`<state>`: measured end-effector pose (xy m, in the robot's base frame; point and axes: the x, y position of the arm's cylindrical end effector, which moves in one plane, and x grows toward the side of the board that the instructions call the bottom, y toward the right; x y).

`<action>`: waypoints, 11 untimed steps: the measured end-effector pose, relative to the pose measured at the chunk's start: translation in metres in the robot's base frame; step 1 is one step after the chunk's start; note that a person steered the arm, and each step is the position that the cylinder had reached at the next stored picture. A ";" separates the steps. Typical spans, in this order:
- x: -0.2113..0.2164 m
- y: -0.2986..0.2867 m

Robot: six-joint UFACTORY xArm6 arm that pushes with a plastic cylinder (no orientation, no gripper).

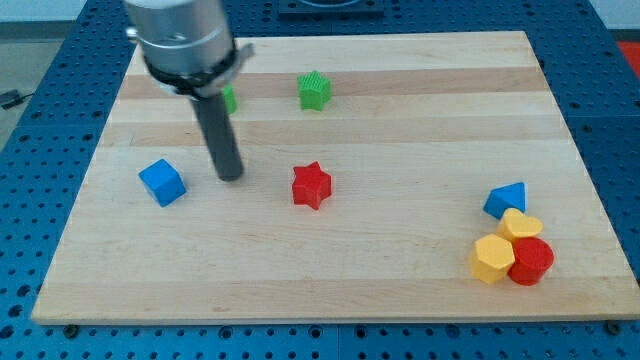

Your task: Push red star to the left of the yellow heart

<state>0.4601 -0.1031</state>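
The red star (311, 185) lies near the middle of the wooden board. The yellow heart (520, 224) sits at the view's lower right, packed against a blue triangle (506, 199), a yellow hexagon (492, 258) and a red cylinder (531, 261). My tip (231, 176) rests on the board to the view's left of the red star, with a clear gap between them, and to the right of a blue cube (162, 182).
A green star-like block (314, 90) stands near the view's top centre. Another green block (229, 98) is partly hidden behind the rod. The board's edge (330, 318) runs along the view's bottom, with blue pegboard around it.
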 end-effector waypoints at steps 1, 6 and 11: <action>0.011 0.057; 0.073 0.189; 0.034 0.177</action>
